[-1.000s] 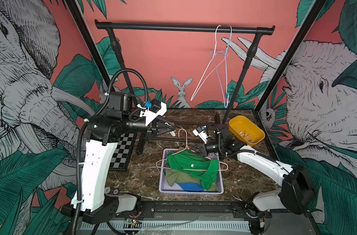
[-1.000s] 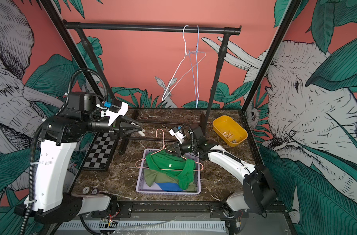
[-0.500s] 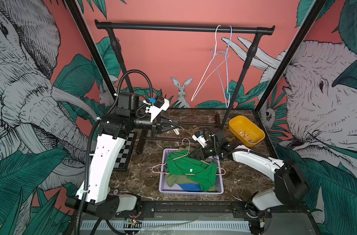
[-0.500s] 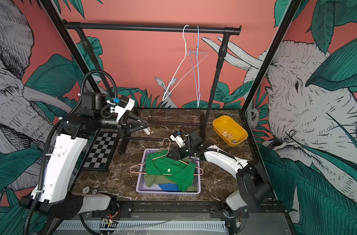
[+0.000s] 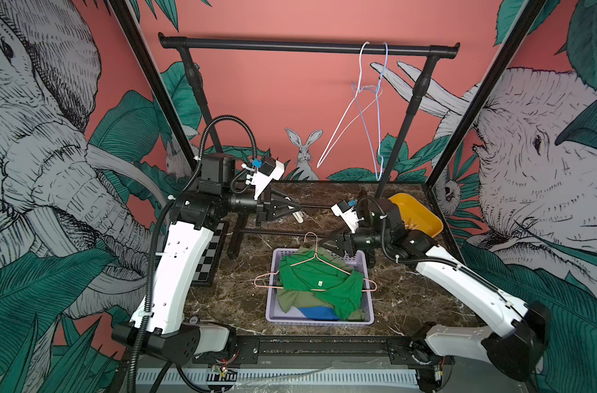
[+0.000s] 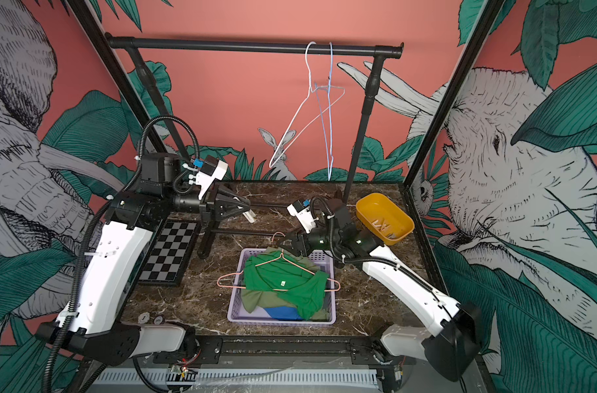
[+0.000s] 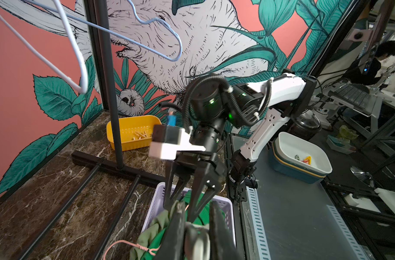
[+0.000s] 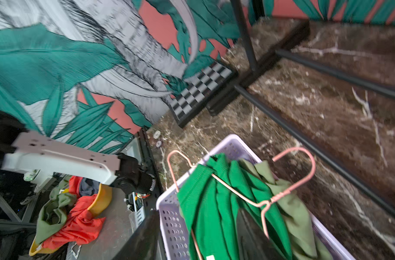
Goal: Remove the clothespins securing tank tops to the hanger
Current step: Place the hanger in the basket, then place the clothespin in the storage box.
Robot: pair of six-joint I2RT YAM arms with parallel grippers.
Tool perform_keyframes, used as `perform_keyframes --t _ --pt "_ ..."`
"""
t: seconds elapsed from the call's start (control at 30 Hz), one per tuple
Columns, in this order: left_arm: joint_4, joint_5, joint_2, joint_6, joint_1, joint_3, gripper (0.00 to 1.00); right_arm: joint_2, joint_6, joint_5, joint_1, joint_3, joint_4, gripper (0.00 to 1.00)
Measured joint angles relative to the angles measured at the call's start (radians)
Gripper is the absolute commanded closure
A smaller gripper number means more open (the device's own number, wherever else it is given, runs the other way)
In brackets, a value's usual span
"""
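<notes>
A white clothespin (image 5: 297, 217) sticks out of my left gripper (image 5: 296, 208), which is shut on it above the table behind the basket; the left wrist view shows the clothespin (image 7: 196, 238) between the jaws. The tank tops lie heaped in the lavender basket (image 5: 319, 321): bright green (image 5: 321, 282) on top, olive (image 5: 290, 299) beneath, blue (image 5: 316, 311) at the front. A pink wire hanger (image 5: 338, 267) rests across them. My right gripper (image 5: 324, 242) stands open beside the hanger's hook, holding nothing. Several tan clothespins (image 6: 380, 224) sit in the yellow bin (image 6: 402, 234).
A black garment rack (image 5: 307, 46) spans the back with two bare wire hangers (image 5: 361, 112); its base bars (image 5: 266, 232) run across the table behind the basket. A folded checkerboard (image 6: 169, 251) lies at the left.
My right gripper has opened and let go of the pink hanger, which sank with the green top onto the basket. The left arm swung slightly right, still holding the clothespin.
</notes>
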Motion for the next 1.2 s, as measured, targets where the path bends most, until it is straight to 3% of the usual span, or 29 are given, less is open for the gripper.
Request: perform_keyframes --t 0.27,0.7,1.0,1.2 --pt "0.045 0.031 0.025 -0.058 -0.018 -0.003 1.00 -0.054 -0.006 -0.024 0.083 0.137 0.058 0.34" --pt "0.117 0.120 0.025 -0.148 -0.032 -0.026 1.00 0.116 -0.034 -0.010 0.106 0.350 0.074 0.35" --pt "0.158 0.152 0.025 -0.189 -0.038 -0.034 0.98 0.164 -0.057 -0.027 0.119 0.405 0.055 0.43" --pt "0.183 0.161 0.025 -0.215 -0.038 -0.034 0.96 0.177 -0.060 -0.030 0.124 0.406 0.044 0.56"
